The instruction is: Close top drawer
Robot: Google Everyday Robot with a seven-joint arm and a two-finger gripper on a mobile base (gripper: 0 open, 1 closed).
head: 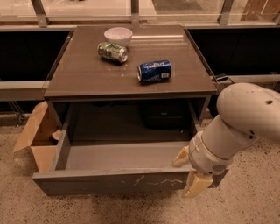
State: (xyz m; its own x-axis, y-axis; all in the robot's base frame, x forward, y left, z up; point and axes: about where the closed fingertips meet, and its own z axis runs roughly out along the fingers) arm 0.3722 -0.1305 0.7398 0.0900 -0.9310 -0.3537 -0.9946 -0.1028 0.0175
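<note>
I read this as an office or lab building rather than a home. There is a speckled terrazzo floor [249, 205], metal-framed glazing [131, 9] beyond the tabletop's [87, 74] far edge, and an open cardboard box [35, 140] on the floor past its left edge. My tool [191, 180] sits below the front right corner.

From my station, the gripper [195, 184] sits at the right front corner of the top drawer [109, 181], a corner the arm [245, 118] covers. The arm runs off the right edge. The drawer's left wall half hides the cardboard box [37, 135]. I cannot identify the dark shape [162, 114] in the recess.
</note>
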